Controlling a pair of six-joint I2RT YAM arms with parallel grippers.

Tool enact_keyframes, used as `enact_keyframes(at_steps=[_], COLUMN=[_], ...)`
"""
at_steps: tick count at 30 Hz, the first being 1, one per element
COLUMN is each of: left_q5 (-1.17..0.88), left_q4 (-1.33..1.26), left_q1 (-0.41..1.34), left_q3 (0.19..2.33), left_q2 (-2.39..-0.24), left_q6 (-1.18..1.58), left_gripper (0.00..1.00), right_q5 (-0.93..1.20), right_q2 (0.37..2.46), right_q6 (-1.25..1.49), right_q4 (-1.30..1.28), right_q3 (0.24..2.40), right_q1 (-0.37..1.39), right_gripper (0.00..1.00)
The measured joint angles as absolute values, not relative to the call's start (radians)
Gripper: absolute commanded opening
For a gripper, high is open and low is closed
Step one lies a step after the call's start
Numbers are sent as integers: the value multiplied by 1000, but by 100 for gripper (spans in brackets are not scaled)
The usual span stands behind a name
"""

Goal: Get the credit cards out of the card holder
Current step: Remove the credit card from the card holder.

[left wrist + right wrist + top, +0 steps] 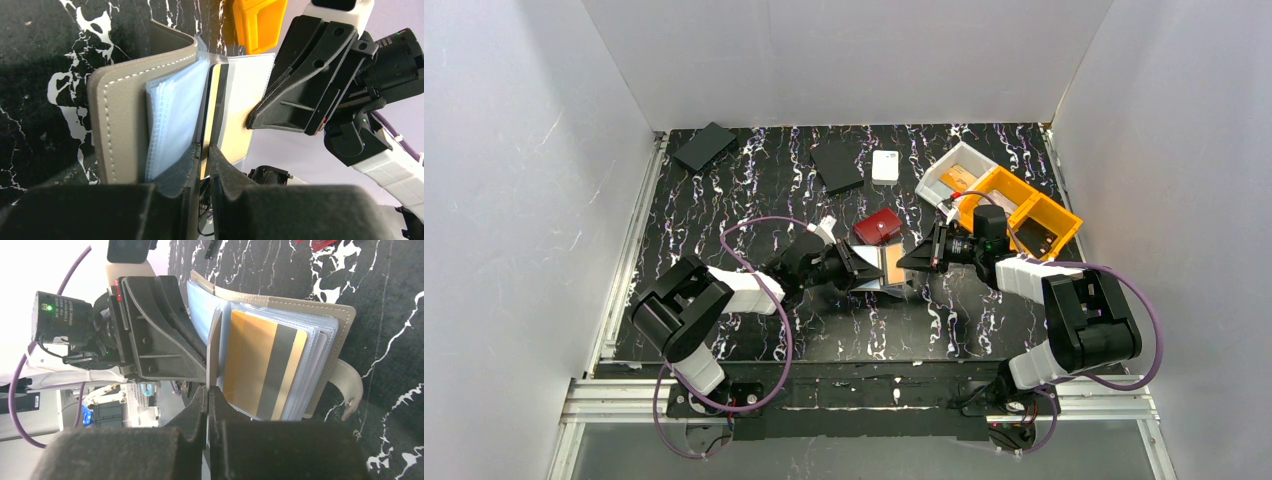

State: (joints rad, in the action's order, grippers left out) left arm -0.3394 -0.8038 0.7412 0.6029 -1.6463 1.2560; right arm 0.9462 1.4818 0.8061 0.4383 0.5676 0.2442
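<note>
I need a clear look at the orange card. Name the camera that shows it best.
Right wrist: the orange card lies face-on behind clear plastic in the open card holder, its dark stripe plain. Left wrist shows it only at a slant; top external only a small orange patch.

Card holder (884, 272) held open btwn L tool (856, 270) and R tool (911, 262); each tool nips an inner leaf. Card (260, 370) sits in sleeve on half facing R tool. On desk (754, 330): small case (877, 227) just behind both tools; bins (1014, 205) behind R tool; flat squares (837, 165) and small box (885, 166) well behind L tool.
</note>
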Motion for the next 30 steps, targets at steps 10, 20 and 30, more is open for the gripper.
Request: enact_keyframes(at_steps=[10,20,30], left_q5=[-337,-352,-391], left_q4=[-784,-862,-982], left_q1=[741,738,718], left_q3=[603,579,556], left_q2=[-1646,-1646,-1751], left_q6=[1251,1241,1248], left_gripper=[0,0,0], right_q5=[914,881,874], right_q2=[1482,1498,1582], right_q6=[733,642,601], right_q4=[365,287,256], right_q3=[580,591,593], right_q1=[244,249,257], right_gripper=[6,30,28])
